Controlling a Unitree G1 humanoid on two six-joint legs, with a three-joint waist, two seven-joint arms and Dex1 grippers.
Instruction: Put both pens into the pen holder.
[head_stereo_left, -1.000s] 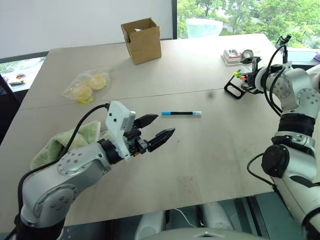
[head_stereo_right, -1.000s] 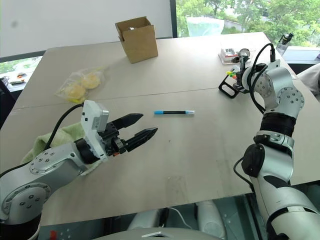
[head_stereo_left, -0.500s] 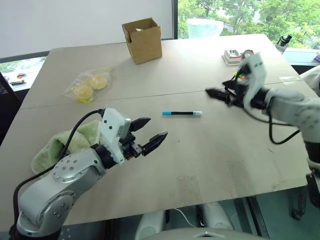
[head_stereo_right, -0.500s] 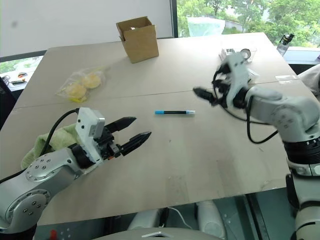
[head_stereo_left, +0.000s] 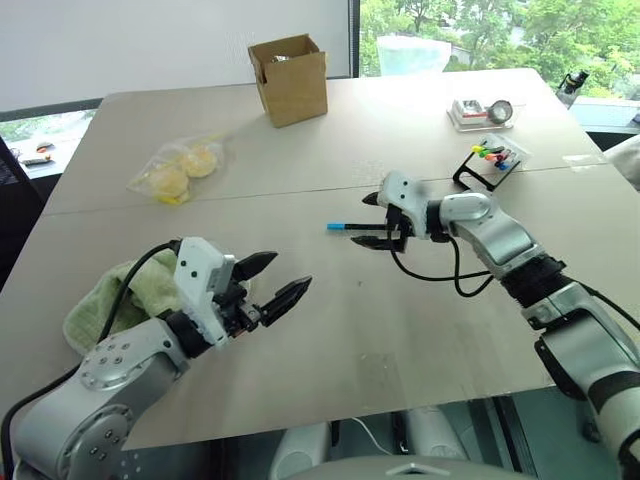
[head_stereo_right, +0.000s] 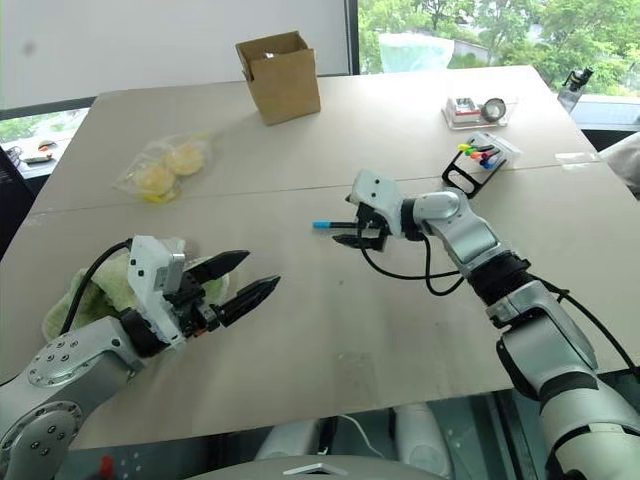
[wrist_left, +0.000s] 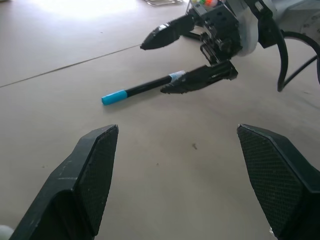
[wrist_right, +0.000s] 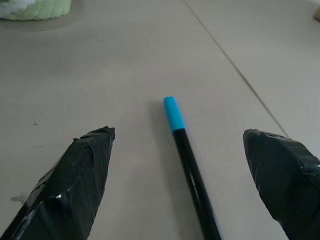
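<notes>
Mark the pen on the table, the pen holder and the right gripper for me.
pen (wrist_left: 142, 88): left wrist view, mid black barrel.
pen holder (head_stereo_right: 478, 163): right eye view, clear box.
right gripper (head_stereo_left: 369, 220): left eye view, between open fingertips, over the pen.

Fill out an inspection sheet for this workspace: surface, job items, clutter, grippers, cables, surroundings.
Surface: pale wooden table with a seam running across it.
Job's things: one pen, blue end and black barrel, lying flat on the table; pen holder tilted on its black stand, colourful marker ends showing inside. Second pen: cannot tell.
Clutter: cardboard box, bag of yellow items, green towel, flat clear tray.
Grippers: right gripper open, its fingers either side of the pen; left gripper open and empty, apart from the pen.
Cables: black cable looping along the right arm; another on the left arm.
Surroundings: window with trees beyond.
</notes>
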